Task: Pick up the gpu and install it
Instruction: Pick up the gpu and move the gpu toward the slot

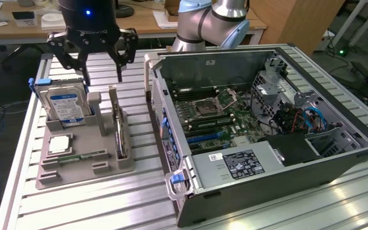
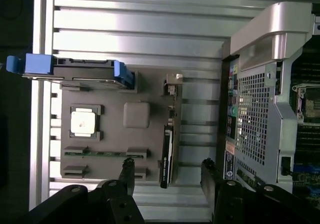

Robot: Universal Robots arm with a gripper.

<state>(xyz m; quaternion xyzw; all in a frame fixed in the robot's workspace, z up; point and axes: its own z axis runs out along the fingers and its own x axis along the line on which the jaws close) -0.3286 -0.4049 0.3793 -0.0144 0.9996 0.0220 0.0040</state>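
Grey plastic holder (image 1: 75,166) sits on the slatted aluminium table (image 1: 94,203), beside the open computer case (image 1: 337,143) with its motherboard (image 1: 216,115) exposed. The gpu (image 1: 119,132) stands on edge in the holder's slot nearest the case, not yet lifted. A hard drive (image 1: 65,105) with blue side rails stands upright at the holder's far end, and a CPU (image 1: 59,143) lies flat and a memory stick (image 1: 75,157) stands on its long edge in front of it. The black gripper (image 1: 102,76) hangs above the holder with its fingers spread wide, grasping nothing; in the wrist view the card's edge lies between the two fingertips (image 2: 129,163)
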